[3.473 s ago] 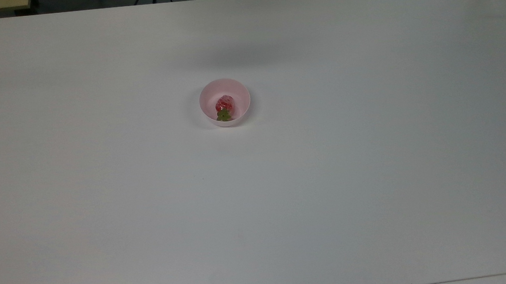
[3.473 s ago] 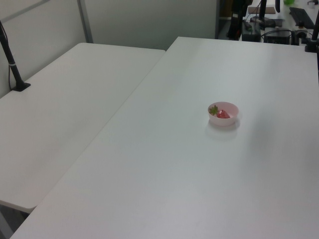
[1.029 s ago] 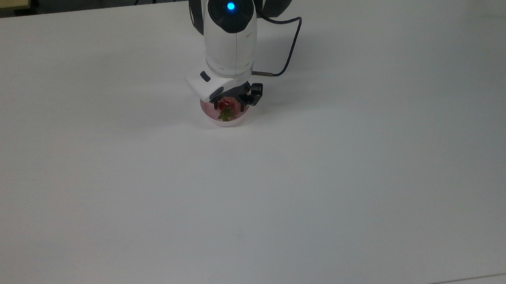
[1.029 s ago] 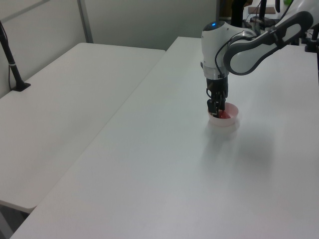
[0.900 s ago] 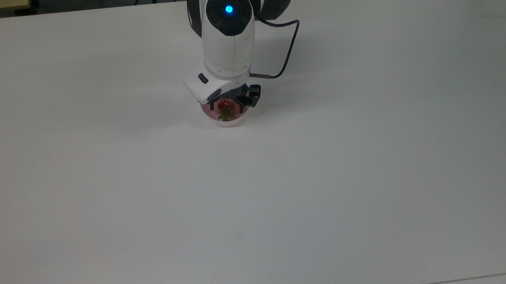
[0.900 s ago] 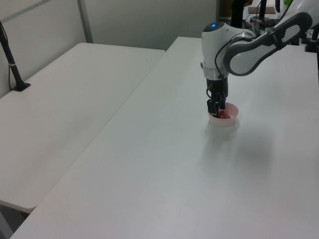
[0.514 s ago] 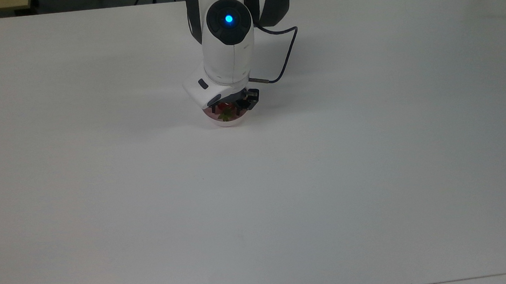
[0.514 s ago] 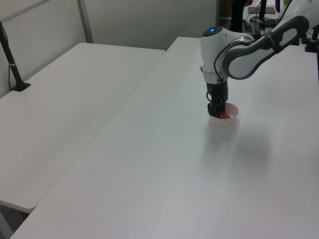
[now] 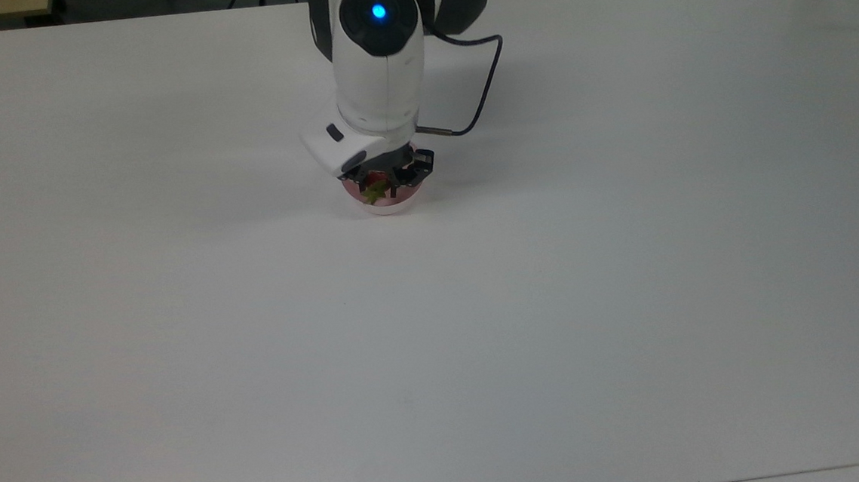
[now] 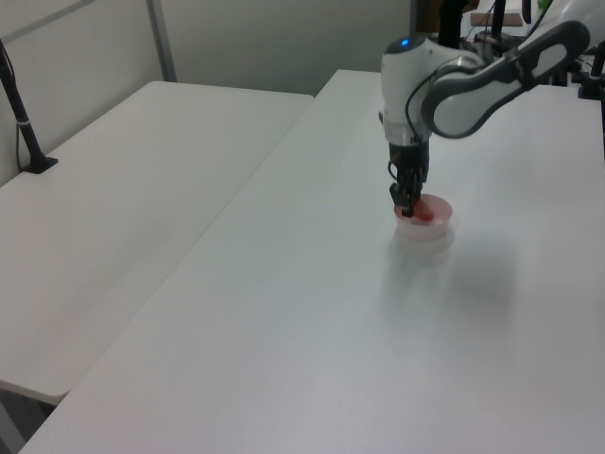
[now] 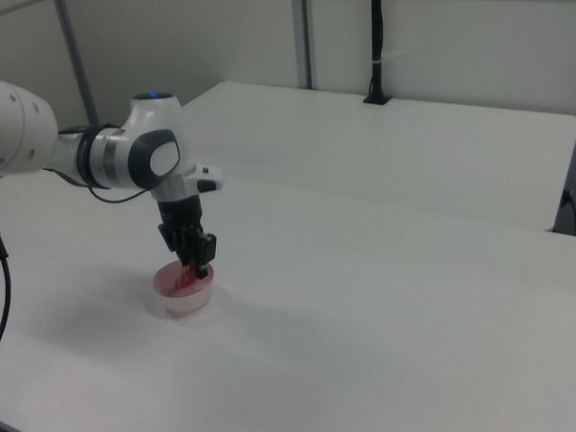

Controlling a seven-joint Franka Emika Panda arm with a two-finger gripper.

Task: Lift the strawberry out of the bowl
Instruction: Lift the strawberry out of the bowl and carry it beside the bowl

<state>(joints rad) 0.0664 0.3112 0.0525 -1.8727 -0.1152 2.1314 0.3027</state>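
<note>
Red strawberry (green cap toward the worktop's near edge) is pinched by the gripper over the bowl.

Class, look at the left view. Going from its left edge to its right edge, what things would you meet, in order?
Black post clamped to the side table → seam between the two tables → claw at the left rim of the bowl → main table's bare surface.
</note>
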